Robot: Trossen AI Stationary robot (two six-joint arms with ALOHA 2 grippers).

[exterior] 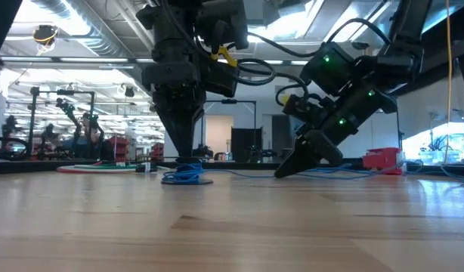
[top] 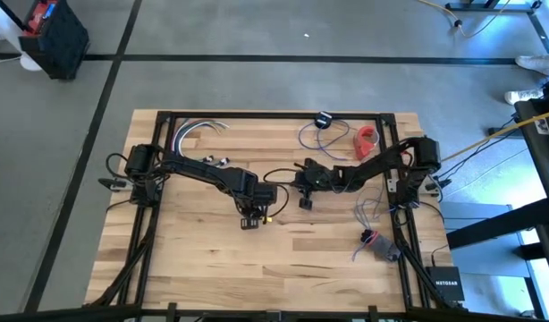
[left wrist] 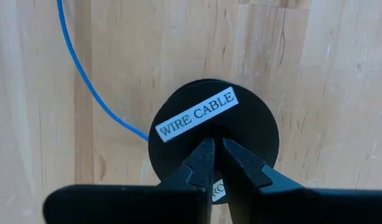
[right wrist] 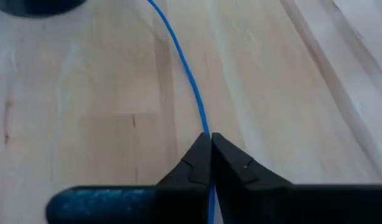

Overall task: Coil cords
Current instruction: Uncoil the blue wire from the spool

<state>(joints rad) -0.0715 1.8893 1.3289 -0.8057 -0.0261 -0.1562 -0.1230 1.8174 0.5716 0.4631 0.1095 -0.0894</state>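
A thin blue cord (right wrist: pixel 190 81) lies on the wooden table and runs to a round black spool (left wrist: pixel 253 127) labelled WIRE CABLE. In the low view, blue turns of cord (exterior: pixel 183 176) sit under the spool's top disc. My left gripper (left wrist: pixel 216 149) stands over the spool near the table's middle (top: pixel 250 219), pointing down, its fingers all but shut. My right gripper (right wrist: pixel 209 138) is just to the right of it (top: pixel 304 201), slanting down to the table and shut on the cord. My left gripper comes from above, pointing down, with its nearly shut fingertips (left wrist: pixel 203 155) at the middle of the spool's top disc (left wrist: pixel 213 127). The spool sits flat on the table. I cannot tell whether the tips press on the disc or grip something at its centre. My right gripper pinches the single blue cord (right wrist: pixel 205 127) between its two fingertips, somewhere along its length away from the spool. The fingers slant down from the table's right side and lie along the cord. The cord lies slack on the table ahead of the fingers.
At the far edge lie pale cables (top: pixel 198 132), a small black thing with a blue loop of cord (top: pixel 317 132) and a red object (top: pixel 367 140). A grey and black thing with a red band, with thin cord by it, lies near the right edge. The near half of the table (top: pixel 257 268) is bare wood.
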